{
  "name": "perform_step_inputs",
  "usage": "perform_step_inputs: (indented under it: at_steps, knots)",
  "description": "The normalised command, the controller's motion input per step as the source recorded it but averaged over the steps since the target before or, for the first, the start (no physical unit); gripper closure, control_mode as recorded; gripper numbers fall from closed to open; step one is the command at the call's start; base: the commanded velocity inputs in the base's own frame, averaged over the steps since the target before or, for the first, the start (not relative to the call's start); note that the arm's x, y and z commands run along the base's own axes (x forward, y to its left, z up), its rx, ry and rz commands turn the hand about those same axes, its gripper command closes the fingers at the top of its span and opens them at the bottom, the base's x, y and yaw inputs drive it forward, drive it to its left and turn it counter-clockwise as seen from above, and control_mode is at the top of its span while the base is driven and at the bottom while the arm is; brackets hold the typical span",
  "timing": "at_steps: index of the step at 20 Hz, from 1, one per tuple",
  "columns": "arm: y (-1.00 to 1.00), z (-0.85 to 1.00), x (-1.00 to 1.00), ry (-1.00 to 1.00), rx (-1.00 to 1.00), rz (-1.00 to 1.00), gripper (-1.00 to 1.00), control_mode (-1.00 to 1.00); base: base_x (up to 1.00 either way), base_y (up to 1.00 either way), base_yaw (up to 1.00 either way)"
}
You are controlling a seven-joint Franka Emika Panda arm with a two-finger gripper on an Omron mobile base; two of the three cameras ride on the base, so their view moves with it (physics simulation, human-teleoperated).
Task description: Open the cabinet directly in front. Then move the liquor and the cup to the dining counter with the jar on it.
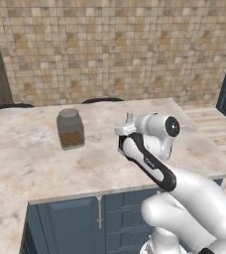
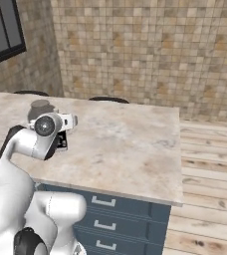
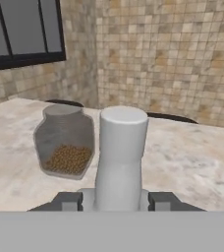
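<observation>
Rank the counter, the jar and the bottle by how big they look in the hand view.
1. Dining counter, by far the broadest.
2. Jar and liquor look about alike. The liquor, held in the claw, sits much nearer the camera, so I won't rank them.

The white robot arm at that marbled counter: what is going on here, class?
The white robot arm's gripper is shut on the small liquor bottle with the pale neck and cap, carrying it upright over the broad beige marbled dining counter. The bottle's black label shows beside the arm in the right base view. The squat clear glass jar with the grey lid and brown contents stands on the counter just left of the bottle. Whether the bottle's base touches the counter cannot be told.
</observation>
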Motion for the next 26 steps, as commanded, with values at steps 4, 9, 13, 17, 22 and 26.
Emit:
perform_step_inputs:
  at_steps: [4, 9, 13, 17, 22, 26]
  knots:
    - [0.16, -0.08, 0.83, 0.03, -0.05, -0.11, 1.00, -1.00, 0.00, 0.00, 0.00]
    - [0.12, -0.11, 0.64, 0.00, -0.03, -0.08, 1.00, -1.00, 0.00, 0.00, 0.00]
    - [0.07, -0.21, 0.34, 0.00, 0.00, -0.01, 1.00, -1.00, 0.00, 0.00, 0.00]
    - [0.00, -0.19, 0.16, 0.00, 0.00, 0.00, 1.00, -1.00, 0.00, 0.00, 0.00]
    - [0.00, 0.00, 0.10, 0.00, 0.00, 0.00, 1.00, -1.00, 0.00, 0.00, 0.00]
    - [0.00, 0.00, 0.32, 0.00, 0.00, 0.00, 1.00, -1.00, 0.00, 0.00, 0.00]
